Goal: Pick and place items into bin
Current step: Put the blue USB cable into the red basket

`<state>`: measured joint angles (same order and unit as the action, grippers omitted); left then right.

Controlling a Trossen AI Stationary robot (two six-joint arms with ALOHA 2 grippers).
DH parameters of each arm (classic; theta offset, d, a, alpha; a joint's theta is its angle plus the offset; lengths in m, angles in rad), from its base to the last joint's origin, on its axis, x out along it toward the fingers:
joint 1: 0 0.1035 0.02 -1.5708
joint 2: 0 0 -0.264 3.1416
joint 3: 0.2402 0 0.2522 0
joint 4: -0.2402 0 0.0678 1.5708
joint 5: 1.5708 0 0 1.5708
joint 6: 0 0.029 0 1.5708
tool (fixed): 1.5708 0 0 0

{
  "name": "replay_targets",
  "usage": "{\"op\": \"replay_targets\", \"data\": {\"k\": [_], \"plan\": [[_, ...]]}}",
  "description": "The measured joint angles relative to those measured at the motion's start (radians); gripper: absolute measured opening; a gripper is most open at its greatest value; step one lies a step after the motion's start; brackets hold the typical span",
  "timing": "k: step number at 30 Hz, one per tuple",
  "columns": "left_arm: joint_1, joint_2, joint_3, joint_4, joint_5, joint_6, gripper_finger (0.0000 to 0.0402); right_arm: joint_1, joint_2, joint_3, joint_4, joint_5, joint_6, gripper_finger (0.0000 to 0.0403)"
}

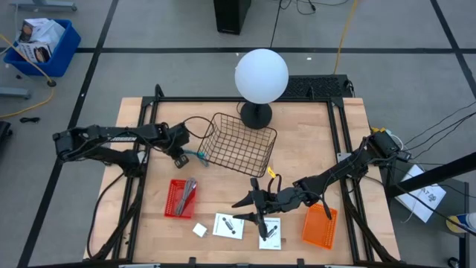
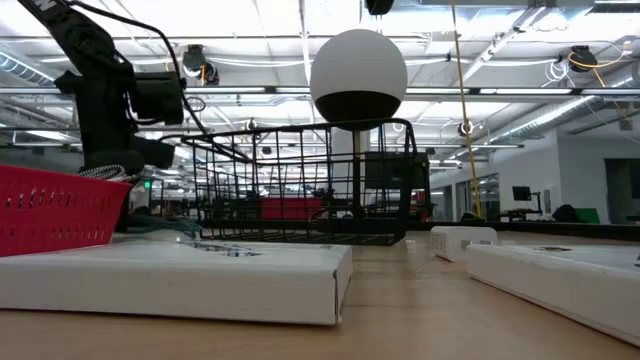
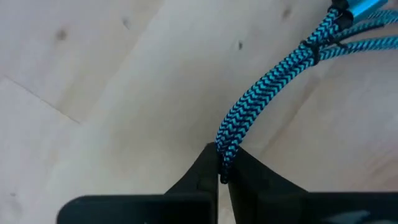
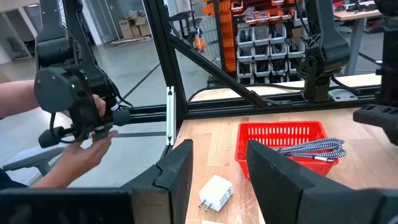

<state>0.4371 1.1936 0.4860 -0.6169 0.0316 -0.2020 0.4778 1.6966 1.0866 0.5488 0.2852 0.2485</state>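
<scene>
A teal-and-black braided cable (image 1: 195, 154), bundled in several strands, lies on the wood left of the black wire basket (image 1: 242, 144). My left gripper (image 1: 182, 152) is shut on it, shown close in the left wrist view (image 3: 222, 171). My right gripper (image 1: 245, 211) hovers open over the near middle of the table, touching nothing. Beside it are two white flat cards with black marks (image 1: 228, 225) (image 1: 270, 232) and a small white block (image 1: 199, 230). The right wrist view shows a white plug-like block (image 4: 214, 191) beyond the open fingers (image 4: 217, 168). A grey braided cable (image 4: 317, 149) rests in the red bin (image 1: 181, 197). My left gripper pinches the teal cable between its two fingertips, at one end of the bundle (image 3: 224, 149), holding several strands together. The fingers point down at the table. The bundle runs away from them toward its tied part (image 3: 308, 50) and blue plug end (image 3: 357, 6), low over the wood.
An orange bin (image 1: 320, 225) sits near the right near corner. A lamp with a white globe (image 1: 261, 74) stands behind the wire basket (image 2: 300, 185). A person's hand (image 4: 81, 149) works a controller beyond the table's edge. Bare wood lies between the red bin and the basket.
</scene>
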Motion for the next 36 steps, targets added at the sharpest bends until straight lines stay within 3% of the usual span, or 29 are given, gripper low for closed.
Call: {"op": "replay_targets", "data": {"k": [13, 16, 24, 29, 36], "plan": [[-0.024, -0.227, 0.002, -0.096, 0.028, -0.146, 0.0016, 0.000, 0.000, 0.000, 0.000, 0.000, 0.000, 0.0141], [-0.050, -0.270, 0.004, -0.126, -0.004, -0.177, 0.0020, 0.000, 0.000, 0.000, 0.000, 0.000, 0.000, 0.0141], [-0.089, -0.333, 0.011, -0.189, -0.032, -0.452, 0.0013, 0.000, 0.000, 0.000, 0.000, 0.000, 0.000, 0.0141], [-0.135, -0.348, 0.011, -0.227, -0.003, -0.577, 0.0027, 0.000, 0.000, 0.000, 0.000, 0.000, 0.000, 0.0141], [-0.217, -0.353, 0.022, -0.266, 0.049, -0.820, 0.0013, 0.000, 0.000, 0.000, 0.000, 0.000, 0.000, 0.0141]]}}
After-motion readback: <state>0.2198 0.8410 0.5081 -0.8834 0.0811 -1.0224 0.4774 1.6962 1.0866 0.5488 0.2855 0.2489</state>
